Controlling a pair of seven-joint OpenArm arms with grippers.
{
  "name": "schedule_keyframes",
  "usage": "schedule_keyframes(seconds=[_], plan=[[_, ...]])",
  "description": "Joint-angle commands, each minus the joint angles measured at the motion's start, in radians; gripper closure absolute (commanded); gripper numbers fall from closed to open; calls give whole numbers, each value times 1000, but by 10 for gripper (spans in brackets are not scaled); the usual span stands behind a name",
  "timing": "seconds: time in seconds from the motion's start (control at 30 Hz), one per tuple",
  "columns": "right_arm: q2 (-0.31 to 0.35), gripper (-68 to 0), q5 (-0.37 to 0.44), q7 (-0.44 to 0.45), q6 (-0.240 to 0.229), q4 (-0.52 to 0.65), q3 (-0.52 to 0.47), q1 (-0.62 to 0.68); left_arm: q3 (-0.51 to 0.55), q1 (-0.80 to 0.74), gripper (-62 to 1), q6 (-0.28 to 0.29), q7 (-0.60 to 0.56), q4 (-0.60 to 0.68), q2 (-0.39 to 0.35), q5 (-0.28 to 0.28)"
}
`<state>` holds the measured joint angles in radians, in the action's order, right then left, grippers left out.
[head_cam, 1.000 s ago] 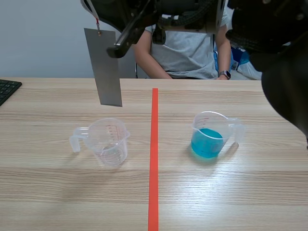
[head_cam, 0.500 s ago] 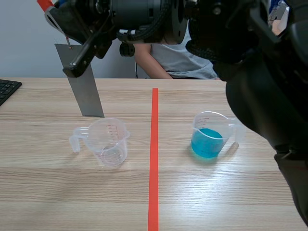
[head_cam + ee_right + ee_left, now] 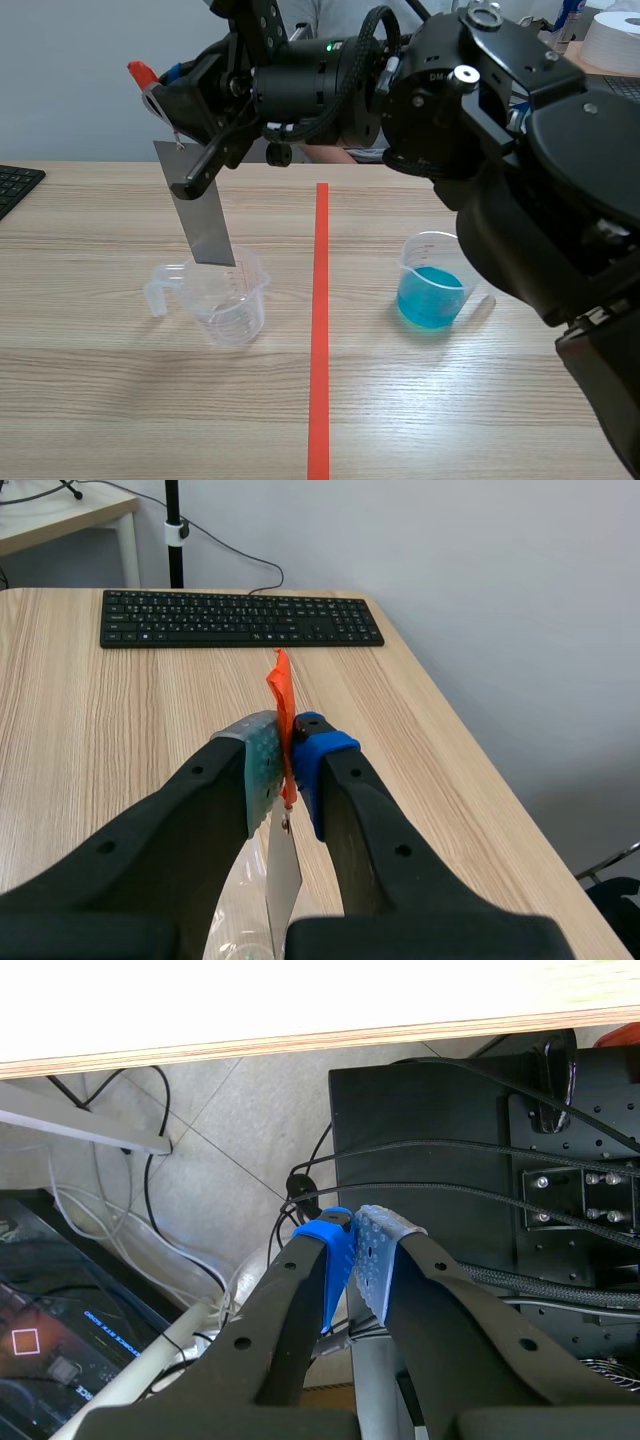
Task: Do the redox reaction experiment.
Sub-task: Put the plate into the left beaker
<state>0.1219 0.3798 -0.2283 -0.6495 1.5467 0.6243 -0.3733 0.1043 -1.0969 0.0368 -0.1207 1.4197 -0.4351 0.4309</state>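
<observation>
Up high, the right gripper [image 3: 285,748] [image 3: 165,98] is pinched shut on a small orange tab [image 3: 279,695]. Its arm comes in from the right and reaches far over to the left side of the table [image 3: 120,400]. A thin grey metal sheet [image 3: 200,208] hangs down from the tab. The sheet is a bit tilted, with its top more to the left. Its low edge is right at the mouth of the empty clear cup [image 3: 228,300], but I cannot tell if it dips inside. This cup stands left of the red line [image 3: 319,330], with its handle pointing left.

Right of the line stands the cup of blue liquid [image 3: 432,290], well apart from the empty cup. A black keyboard [image 3: 240,618] [image 3: 15,186] lies at the far left of the table.

The left gripper [image 3: 355,1250] is closed with nothing in it, its blue pad and pale grey pad pressed together. It points down at the floor [image 3: 230,1120], under the table's edge, where cables [image 3: 150,1160] lie.
</observation>
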Motion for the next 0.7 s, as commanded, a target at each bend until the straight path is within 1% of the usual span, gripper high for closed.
schedule_keyframes(seconds=[0.0,0.27,0.3,0.37,0.57,0.67], plan=[[-21,-13,4,25,6,-7,0,-26,-3,2,-47,2,-10,11,2,2],[-31,-13,-50,107,6,-105,39,-26,-3,2,-48,1,-10,11,2,2],[-31,-13,-61,120,6,-118,42,-26,-3,2,-60,1,-10,11,2,2],[-31,-13,-85,150,6,-150,44,-26,-3,2,-111,1,-10,11,3,2],[-31,-13,-160,239,6,-249,44,-26,-3,2,-297,1,-10,11,3,2],[-31,-13,-183,275,6,-289,44,-26,-3,2,-368,1,-10,11,3,2]])
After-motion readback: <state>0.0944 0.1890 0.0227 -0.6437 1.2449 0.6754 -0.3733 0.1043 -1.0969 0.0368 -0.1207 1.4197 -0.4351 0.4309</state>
